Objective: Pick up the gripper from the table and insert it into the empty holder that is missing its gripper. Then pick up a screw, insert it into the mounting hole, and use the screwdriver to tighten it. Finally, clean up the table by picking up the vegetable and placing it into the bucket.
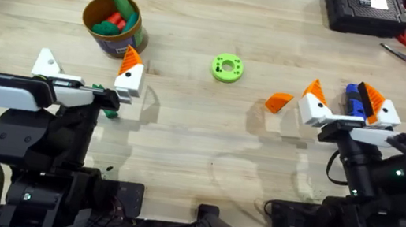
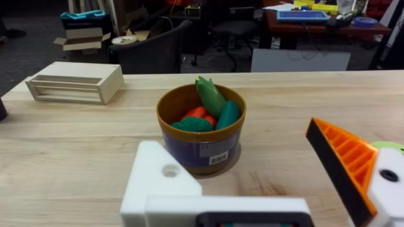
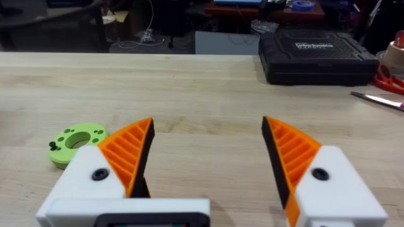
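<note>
Wooden table: a brown bucket at far left holds toy veg, incl. a dark green leafy vegetable, an orange piece, a teal piece and a green pod. Left gripper hangs released just in front of the bucket; its bare white holder has a mounting hole, w/ one orange pad opposite. The loose orange gripper lies on the table beside the right gripper, also spread wide, gripping nothing. Blue screwdriver lies between its fingers. A lime ring sits mid-table.

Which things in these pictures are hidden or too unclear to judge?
- Overhead: the vegetable is mostly covered by the left arm, so its shape is unclear.
- Overhead: the screwdriver has its tip hidden by the right gripper.
- Right wrist: the dark specks on the green ring are too small to identify as screws.
</note>
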### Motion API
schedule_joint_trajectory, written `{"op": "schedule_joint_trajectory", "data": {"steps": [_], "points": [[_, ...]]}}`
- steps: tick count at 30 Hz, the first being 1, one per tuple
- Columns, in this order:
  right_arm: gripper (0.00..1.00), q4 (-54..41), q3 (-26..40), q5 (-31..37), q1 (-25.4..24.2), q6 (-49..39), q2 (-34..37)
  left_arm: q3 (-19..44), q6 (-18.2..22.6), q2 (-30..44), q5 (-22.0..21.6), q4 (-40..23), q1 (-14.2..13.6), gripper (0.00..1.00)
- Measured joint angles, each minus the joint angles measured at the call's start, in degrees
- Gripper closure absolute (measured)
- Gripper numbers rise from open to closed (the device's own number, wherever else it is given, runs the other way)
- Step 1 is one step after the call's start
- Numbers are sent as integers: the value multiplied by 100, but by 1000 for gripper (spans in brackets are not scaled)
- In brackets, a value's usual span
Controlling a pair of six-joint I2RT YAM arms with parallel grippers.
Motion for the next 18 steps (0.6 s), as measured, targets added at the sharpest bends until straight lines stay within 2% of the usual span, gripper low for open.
{"op": "schedule_joint_trajectory", "data": {"steps": [10, 12, 14, 18], "points": [[12, 273, 13, -2, 0, 34, 0, 38, 5, 2, -2, -68, 0, 14], [12, 13, 123, -2, 0, 87, 30, 246, 2, 6, -11, -483, 0, 14], [12, -461, 446, -4, 0, 107, 165, 724, -75, 98, -123, -1134, 2, 14], [12, -1992, 1757, -20, 0, -79, 730, 2127, -467, 658, -465, -2543, 43, 14]]}}
